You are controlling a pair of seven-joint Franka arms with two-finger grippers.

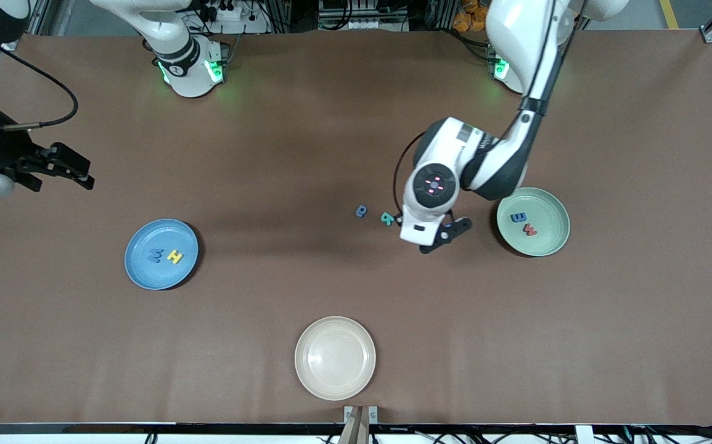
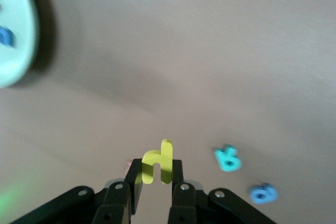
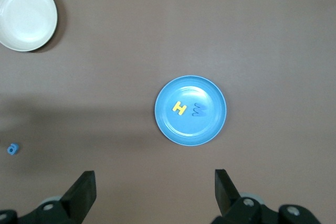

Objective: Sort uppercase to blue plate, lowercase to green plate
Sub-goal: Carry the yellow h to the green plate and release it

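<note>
My left gripper [image 1: 445, 237] is shut on the yellow d [image 2: 159, 163] and holds it over the bare table between the teal letter [image 1: 386, 218] and the green plate [image 1: 553, 246]. The green plate holds the blue m [image 1: 518, 217] and the red w [image 1: 530, 230]. The blue e [image 1: 362, 211] lies beside the teal letter. The blue plate [image 1: 146, 277] holds the blue W [image 1: 156, 254] and the yellow H [image 1: 175, 256]. My right gripper [image 1: 66, 166] is open and empty, waiting at the right arm's end of the table. The red Q is hidden.
A cream plate [image 1: 335, 382] stands empty near the table's front edge. The left wrist view shows the teal letter [image 2: 227, 158] and blue e [image 2: 262, 193] on the table and the green plate's rim [image 2: 29, 30].
</note>
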